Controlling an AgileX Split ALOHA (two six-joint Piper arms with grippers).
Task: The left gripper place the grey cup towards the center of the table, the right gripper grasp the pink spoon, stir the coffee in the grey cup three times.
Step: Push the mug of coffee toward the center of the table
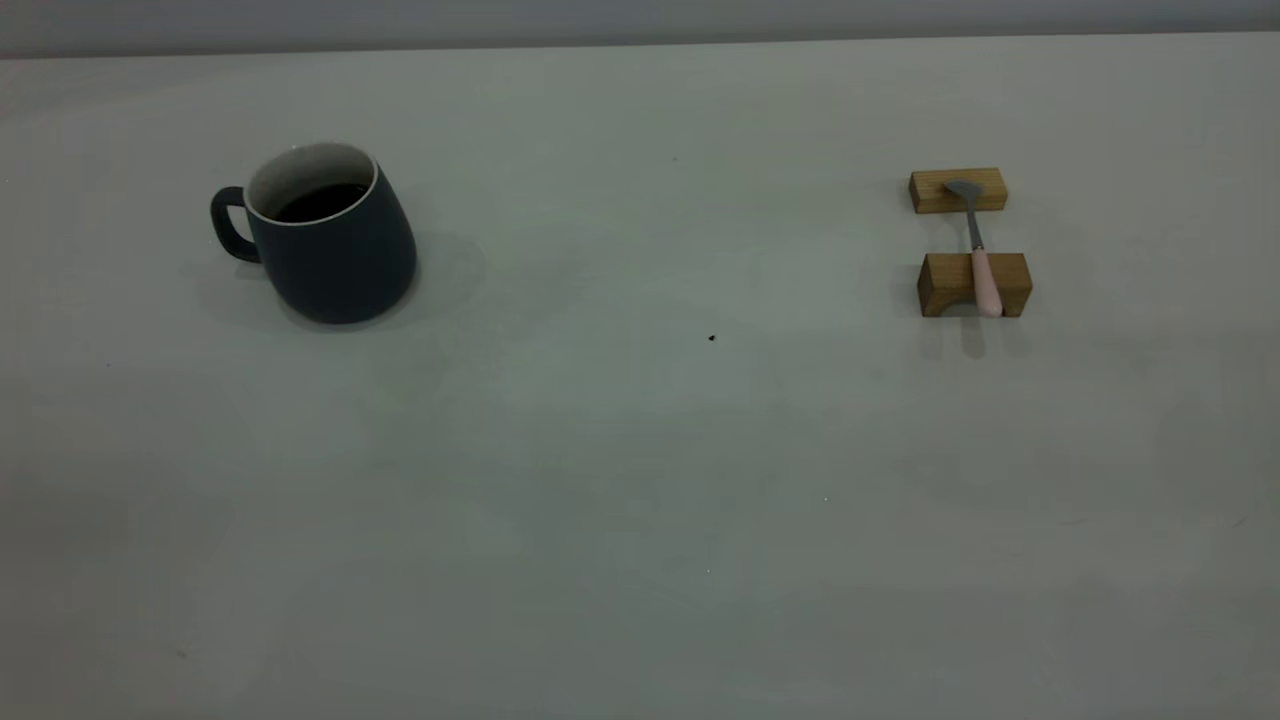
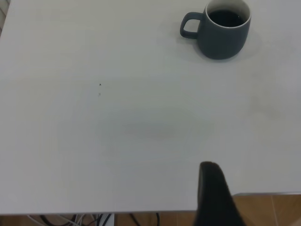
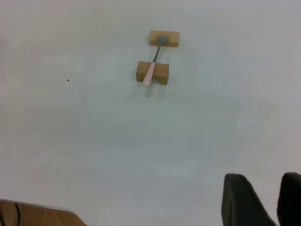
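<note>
The grey cup (image 1: 330, 240) stands upright at the table's (image 1: 640, 450) left, its handle pointing left, with dark coffee (image 1: 320, 203) inside. The pink spoon (image 1: 980, 260) lies at the right across two wooden blocks, bowl on the far one. Neither gripper shows in the exterior view. In the left wrist view the cup (image 2: 223, 30) is far off, and only one black part of my left gripper (image 2: 214, 188) shows, near the table's edge. In the right wrist view my right gripper (image 3: 265, 188) stands open with bare table in its gap, far from the spoon (image 3: 151, 70).
The far wooden block (image 1: 958, 190) and the near wooden block (image 1: 950, 283) hold the spoon off the surface. A tiny dark speck (image 1: 711, 338) marks the middle of the table. The table's edge (image 2: 263, 193), with wood floor and cables beyond, shows in the left wrist view.
</note>
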